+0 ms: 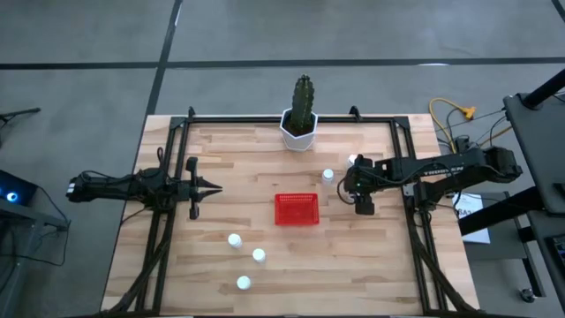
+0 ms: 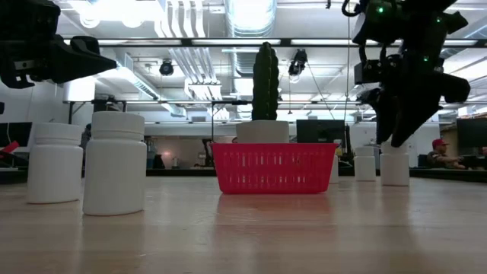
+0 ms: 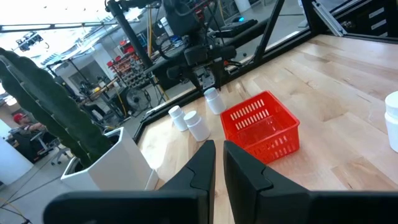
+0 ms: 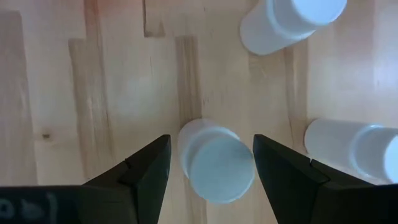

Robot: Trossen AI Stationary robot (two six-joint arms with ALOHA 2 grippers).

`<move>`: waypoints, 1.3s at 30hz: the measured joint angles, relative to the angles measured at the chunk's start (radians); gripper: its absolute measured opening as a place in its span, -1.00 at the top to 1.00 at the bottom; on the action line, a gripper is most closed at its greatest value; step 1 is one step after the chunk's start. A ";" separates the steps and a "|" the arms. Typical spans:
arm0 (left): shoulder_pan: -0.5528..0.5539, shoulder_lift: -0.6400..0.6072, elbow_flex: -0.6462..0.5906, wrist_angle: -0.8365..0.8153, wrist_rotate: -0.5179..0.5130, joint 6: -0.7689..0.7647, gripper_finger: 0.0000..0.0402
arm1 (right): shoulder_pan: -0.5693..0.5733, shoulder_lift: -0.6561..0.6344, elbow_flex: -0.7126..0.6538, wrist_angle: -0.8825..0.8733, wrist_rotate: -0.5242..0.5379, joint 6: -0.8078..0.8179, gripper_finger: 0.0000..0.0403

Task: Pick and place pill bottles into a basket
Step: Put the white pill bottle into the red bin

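Observation:
The red basket [image 1: 296,209] stands mid-table. My right gripper [image 4: 211,146] points steeply down, open, just right of the basket. One finger stands on each side of an upright white pill bottle [image 4: 214,167], with no touch that I can see. Two more bottles [image 4: 286,22] [image 4: 354,149] stand close by. Three further pill bottles [image 1: 234,239] [image 1: 259,255] [image 1: 243,283] stand on the near left part of the table. My left gripper [image 1: 210,185] hovers shut at the table's left, pointing level toward the basket.
A white faceted pot with a tall cactus [image 1: 301,119] stands at the far edge, behind the basket. A black frame [image 1: 265,118] runs along the far and side edges. Bare wood lies between the basket and the near edge.

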 joint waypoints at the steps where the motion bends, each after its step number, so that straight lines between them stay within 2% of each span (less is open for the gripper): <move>1: 0.000 0.000 0.000 0.000 0.000 0.000 0.93 | 0.000 0.000 0.000 0.010 0.003 -0.001 -0.09; 7: 0.000 0.000 0.000 0.000 0.000 0.000 0.93 | -0.003 0.000 -0.004 0.018 0.056 -0.001 -0.09; 39: 0.000 0.000 0.000 0.000 0.000 0.000 0.93 | -0.024 0.000 -0.005 0.010 0.015 0.016 -0.09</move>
